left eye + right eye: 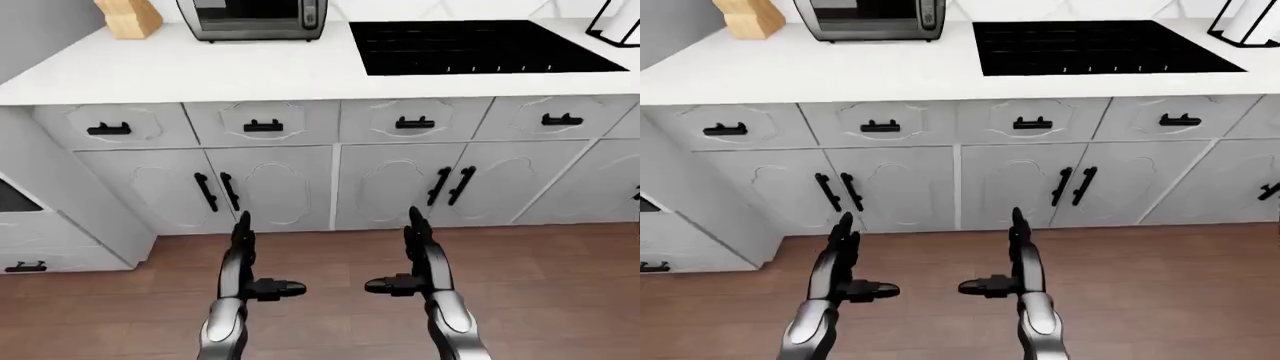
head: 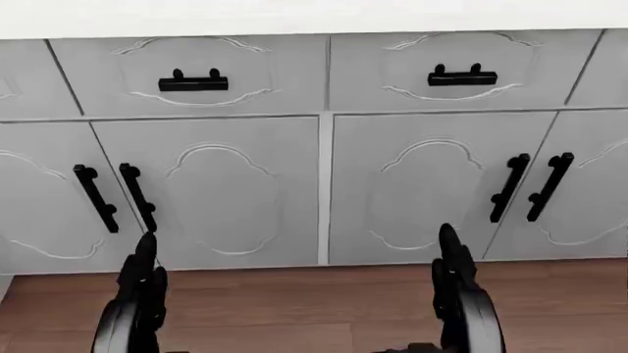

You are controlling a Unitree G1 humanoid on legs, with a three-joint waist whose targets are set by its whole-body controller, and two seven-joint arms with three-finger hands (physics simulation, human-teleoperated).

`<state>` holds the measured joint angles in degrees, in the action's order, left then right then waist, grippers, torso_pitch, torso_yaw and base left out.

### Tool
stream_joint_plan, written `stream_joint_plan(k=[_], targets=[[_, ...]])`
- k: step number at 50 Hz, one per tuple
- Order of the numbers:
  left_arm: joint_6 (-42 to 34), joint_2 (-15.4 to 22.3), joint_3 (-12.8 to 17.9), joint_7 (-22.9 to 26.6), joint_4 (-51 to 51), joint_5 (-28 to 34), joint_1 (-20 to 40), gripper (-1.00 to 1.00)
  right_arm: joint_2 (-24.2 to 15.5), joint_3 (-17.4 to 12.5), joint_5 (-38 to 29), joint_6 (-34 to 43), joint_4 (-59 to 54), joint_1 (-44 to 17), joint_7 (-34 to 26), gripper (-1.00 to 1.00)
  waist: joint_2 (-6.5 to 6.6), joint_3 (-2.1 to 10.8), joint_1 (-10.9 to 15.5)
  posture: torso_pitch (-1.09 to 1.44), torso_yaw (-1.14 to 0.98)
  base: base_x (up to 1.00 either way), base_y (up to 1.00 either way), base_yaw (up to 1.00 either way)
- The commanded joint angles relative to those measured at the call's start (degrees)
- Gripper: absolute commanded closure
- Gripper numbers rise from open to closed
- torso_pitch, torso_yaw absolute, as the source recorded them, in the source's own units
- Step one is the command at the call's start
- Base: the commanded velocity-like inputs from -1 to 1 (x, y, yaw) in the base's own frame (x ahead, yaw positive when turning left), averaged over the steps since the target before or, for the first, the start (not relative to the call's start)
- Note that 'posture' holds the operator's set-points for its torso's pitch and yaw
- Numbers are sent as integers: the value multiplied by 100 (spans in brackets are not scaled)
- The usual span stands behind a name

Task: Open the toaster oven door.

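1. The toaster oven (image 1: 255, 16) is seen at about 11 o'clock in the left-eye view, standing on the white counter (image 1: 250, 71); its top is cut off by the frame's upper edge, and its door is seen shut against the body.
2. A wooden knife block (image 1: 128, 18) is placed just beside the toaster oven, toward 9 o'clock of it, also on the counter.
3. A black cooktop (image 1: 480, 46) is set into the counter toward 1 o'clock in the left-eye view, close beside the oven.
4. A black wire rack holding something white (image 1: 618, 22) is glimpsed at the upper right corner; what it is cannot be told.
5. Below the counter a row of drawers (image 1: 265, 124) with black handles is shown, and under them cabinet doors (image 1: 270, 187) with upright black handles.
6. The left hand (image 1: 245, 262) is held at about 7 o'clock in the left-eye view, over the wooden floor (image 1: 560, 285), fingers stretched upward and thumb pointed inward; it is open and nothing is gripped.
7. The right hand (image 1: 420, 259) is held at about 5 o'clock, mirrored to the left, fingers extended and thumb pointed inward; it too is open and empty.
8. Both hands are kept well apart from the toaster oven and below counter height.
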<state>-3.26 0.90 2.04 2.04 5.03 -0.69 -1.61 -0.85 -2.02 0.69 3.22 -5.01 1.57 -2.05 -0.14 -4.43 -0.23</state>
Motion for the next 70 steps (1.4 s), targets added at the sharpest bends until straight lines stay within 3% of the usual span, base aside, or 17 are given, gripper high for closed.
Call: stream_joint_plan(k=[1, 3, 4, 5, 7, 24, 34, 44, 45, 48, 53, 61, 63, 65, 66, 67, 70], targets=[[156, 9, 11, -1, -721, -62, 108, -100, -6, -14, 61, -311, 435, -228, 2, -100, -45, 5, -12, 0, 0, 0, 0, 0], [41, -2, -41, -16, -866, -4, 88, -100, -22, -19, 59, -303, 429, -273, 5, -100, -3, 358, 46, 0, 0, 0, 0, 0], [45, -3, -47, -7, -857, 2, 100, -100, -34, -35, 76, -266, 456, -298, 0, -100, 0, 297, 47, 0, 0, 0, 0, 0], [39, -1, -46, -5, -864, 4, 107, -100, -38, -43, 79, -301, 396, -330, -3, -100, -37, 95, 34, 0, 0, 0, 0, 0], [39, 5, -46, 0, -899, 24, 103, -100, -22, 3, 54, -9, 833, -211, 24, -100, -47, 411, 47, 0, 0, 0, 0, 0], [-2011, 67, -40, 24, -3174, 100, 478, -100, -113, -157, 110, 1402, 2511, -493, 128, -100, -27, 537, 57, 0, 0, 0, 0, 0], [-3708, 299, 381, -36, -4472, -102, 1324, -100, -264, -386, 217, 2384, 3344, -1121, 219, -100, -19, 496, 45, 0, 0, 0, 0, 0], [-4659, 469, 326, -84, -5253, 89, 1929, -100, -392, -506, 590, 3686, 4467, -1566, 427, -100, -32, 432, 60, 0, 0, 0, 0, 0], [-4670, 467, 359, -82, -5239, 78, 1947, -100, -405, -528, 619, 3719, 4491, -1588, 426, -100, 0, 516, 56, 0, 0, 10, 0, 0], [-4767, 484, 395, -91, -5319, 48, 1979, -100, -450, -662, 799, 3806, 4554, -1678, 441, -100, 10, 227, 52, 0, 0, 27, 0, 0], [-4491, 442, 339, -96, -5180, 70, 1816, -100, -430, -668, 942, 3615, 4567, -1509, 476, -100, -231, 153, 43, 0, 0, 31, 0, 0], [-3957, 381, 338, -96, -4731, 54, 1611, -100, -403, -577, 955, 3201, 4246, -1374, 454, -100, 38, 192, 17, 0, 0, 31, 0, 0], [-3909, 375, 336, -94, -4669, 47, 1607, -100, -397, -586, 958, 3102, 4164, -1330, 430, -100, 221, 184, -5, 0, 0, 32, 0, 0], [-3931, 369, 318, -108, -4677, 54, 1619, -100, -394, -581, 972, 3127, 4184, -1338, 441, -100, 610, 334, 3, 0, 0, 31, 0, 0], [-3947, 359, 293, -115, -4674, 54, 1641, -100, -394, -578, 983, 3173, 4227, -1346, 455, -100, 349, 233, 77, 0, 0, 30, 0, 0], [-3960, 358, 258, -121, -4663, 69, 1673, -100, -388, -576, 989, 3113, 4177, -1336, 442, -100, 442, 228, 12, 0, 0, 30, 0, 0], [-3818, 303, 232, -129, -4541, 14, 1614, -100, -395, -600, 1017, 3027, 4096, -1330, 429, -100, 334, 317, 76, 0, 0, 31, 0, 0]])
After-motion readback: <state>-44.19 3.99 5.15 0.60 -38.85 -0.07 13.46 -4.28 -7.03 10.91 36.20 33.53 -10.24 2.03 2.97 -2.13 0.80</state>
